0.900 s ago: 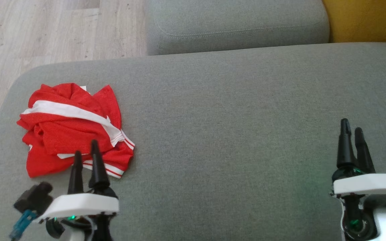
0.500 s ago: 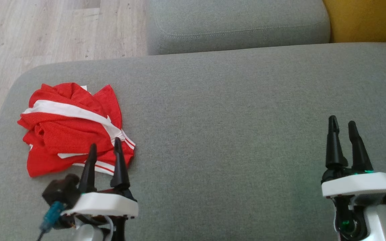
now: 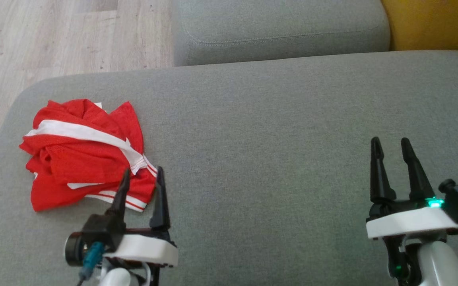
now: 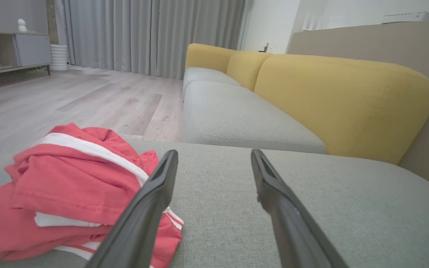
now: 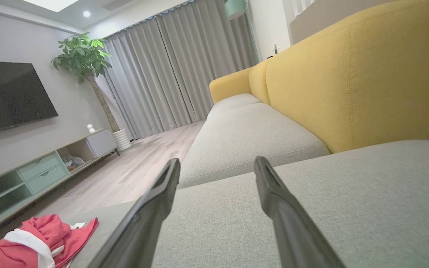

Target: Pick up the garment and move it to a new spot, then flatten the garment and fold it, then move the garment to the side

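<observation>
The garment (image 3: 82,153) is a crumpled red jersey with white stripes, lying in a heap at the left end of the grey sofa seat (image 3: 276,131). My left gripper (image 3: 141,178) hovers open at the heap's near right corner, one finger over red cloth, the other over bare cushion. In the left wrist view the garment (image 4: 62,190) lies left of the spread fingers (image 4: 151,201). My right gripper (image 3: 390,146) stands open far to the right over bare cushion. The right wrist view shows the garment (image 5: 35,242) small at lower left.
A second grey seat cushion (image 3: 280,29) lies beyond the seat, with the yellow backrest (image 3: 435,24) at the far right. Wooden floor (image 3: 54,35) runs past the seat's left and far edges. A TV cabinet (image 5: 32,167) and a plant (image 5: 84,59) stand across the room.
My left gripper has shifted right and turned at the garment's corner. My right gripper has moved left and turned too. The garment has not moved.
</observation>
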